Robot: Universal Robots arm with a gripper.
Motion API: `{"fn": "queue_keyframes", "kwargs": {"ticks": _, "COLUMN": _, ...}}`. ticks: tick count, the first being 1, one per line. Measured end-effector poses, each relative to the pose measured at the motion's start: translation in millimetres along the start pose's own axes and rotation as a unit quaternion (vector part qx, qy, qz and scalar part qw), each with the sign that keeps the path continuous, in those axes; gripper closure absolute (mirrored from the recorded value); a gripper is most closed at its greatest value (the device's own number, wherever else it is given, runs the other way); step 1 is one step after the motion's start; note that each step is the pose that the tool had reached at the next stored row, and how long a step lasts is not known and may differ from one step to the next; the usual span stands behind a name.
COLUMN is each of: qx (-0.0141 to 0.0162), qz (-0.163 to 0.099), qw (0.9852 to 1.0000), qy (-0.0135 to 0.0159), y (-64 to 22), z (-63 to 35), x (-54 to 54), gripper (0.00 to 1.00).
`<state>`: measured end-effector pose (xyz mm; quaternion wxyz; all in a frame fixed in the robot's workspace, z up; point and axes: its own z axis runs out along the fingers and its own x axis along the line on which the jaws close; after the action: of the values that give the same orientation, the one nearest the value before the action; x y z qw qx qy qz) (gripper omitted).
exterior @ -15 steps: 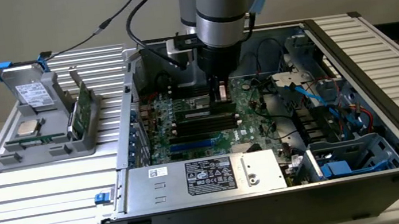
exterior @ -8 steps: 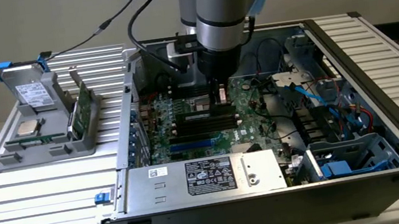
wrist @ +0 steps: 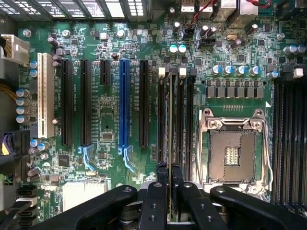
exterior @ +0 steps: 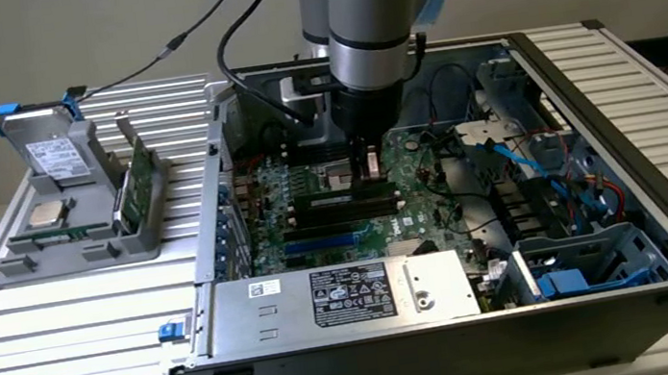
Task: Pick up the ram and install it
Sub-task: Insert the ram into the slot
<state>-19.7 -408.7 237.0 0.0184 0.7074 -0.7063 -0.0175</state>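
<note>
Slatted metal worktop (exterior: 92, 316), plain beige wall behind. Open computer case (exterior: 460, 355) lies on it, motherboard (wrist: 110, 120) facing up.

Step in hand: install, not pickup. The arm reaches down into the case. The tool (wrist: 170, 172) is clenched on the ram (wrist: 171, 124), a thin stick seen edge-on between the fingers. The ram lines up along one memory slot just beside the empty processor socket (wrist: 232, 153). Can't tell whether it is seated or only resting in the slot mouth.

What the step calls for, my read: stick kept square to the slot, a straight push down, even pressure at both ends so the end clips catch. A tilt would likely jam it against the neighbouring slots, which sit very close.

Counts:
- arm 1, tool 1
- ram in the tool 1
- processor socket 1, empty
- long expansion slots: white 1 (wrist: 45, 96), blue 1 (wrist: 123, 100), black 3; short black 1
- memory slot banks 2, one each side of the socket; slots per bank unclear
- grey holder (exterior: 59, 253) 1, at the exterior view's left, carrying hard drive (exterior: 56, 156) 1, silver processor chip (exterior: 47, 214) 1, upright green card (exterior: 142, 179) 1
</note>
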Motion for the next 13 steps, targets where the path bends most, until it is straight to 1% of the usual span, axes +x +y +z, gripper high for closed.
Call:
{"fn": "queue_keyframes", "kwargs": {"ticks": 3, "qx": 0.0, "qz": 0.0, "qw": 1.0, "qy": 0.0017, "y": 0.0, "z": 1.0, "x": 0.0, "gripper": 0.86}}
{"fn": "queue_keyframes", "kwargs": {"ticks": 5, "qx": 0.0, "qz": 0.0, "qw": 1.0, "qy": 0.0048, "y": 0.0, "z": 2.0, "x": 0.0, "gripper": 0.86}}
{"fn": "queue_keyframes", "kwargs": {"ticks": 6, "qx": -0.0001, "qz": 0.0, "qw": 1.0, "qy": 0.0058, "y": -0.1, "z": 2.2, "x": 0.0, "gripper": 0.86}}
{"fn": "queue_keyframes", "kwargs": {"ticks": 11, "qx": 0.0, "qz": 0.0, "qw": 1.0, "qy": 0.0083, "y": -0.3, "z": 6.3, "x": 0.0, "gripper": 0.86}}
{"fn": "queue_keyframes", "kwargs": {"ticks": 13, "qx": -0.0001, "qz": 0.001, "qw": 1.0, "qy": 0.0099, "y": -0.3, "z": 6.7, "x": 0.0, "gripper": 0.86}}
